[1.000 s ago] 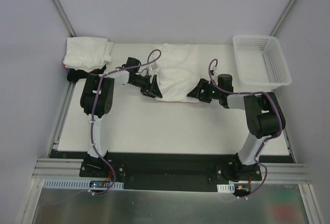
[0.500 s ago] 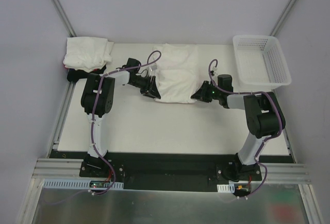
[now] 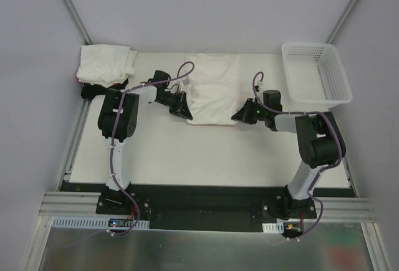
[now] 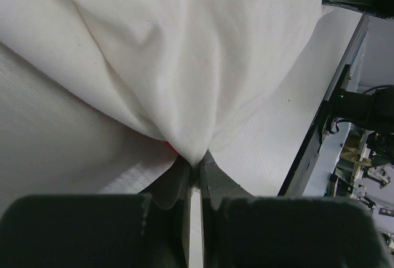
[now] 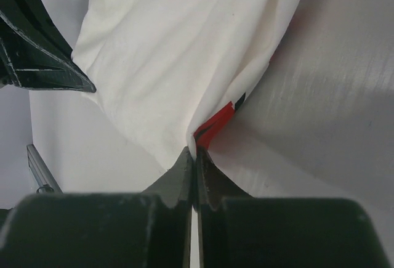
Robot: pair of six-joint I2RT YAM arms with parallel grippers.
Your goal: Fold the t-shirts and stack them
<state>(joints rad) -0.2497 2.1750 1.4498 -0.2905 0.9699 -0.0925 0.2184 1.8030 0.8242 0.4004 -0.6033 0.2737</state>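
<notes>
A white t-shirt (image 3: 213,89) lies partly folded at the middle back of the table. My left gripper (image 3: 185,110) is shut on its near left corner, and in the left wrist view the white cloth (image 4: 184,64) bunches into the closed gripper (image 4: 198,168). On the near right corner my right gripper (image 3: 239,114) is shut too. The right wrist view shows the gripper (image 5: 196,152) pinching the white t-shirt (image 5: 178,46), with a red and black strip (image 5: 217,122) showing in the fold. More folded white t-shirts (image 3: 106,64) are stacked at the back left.
A white mesh basket (image 3: 315,71) stands at the back right corner. Something dark with a trace of red (image 3: 87,89) peeks from under the back-left stack. Bare white table (image 3: 206,152) stretches between the shirt and the arm bases. Grey walls enclose the sides.
Both grippers have gone from open to shut on the shirt's near corners. The right gripper has stayed in about the same place, and the near edge is now gathered at both tips.
</notes>
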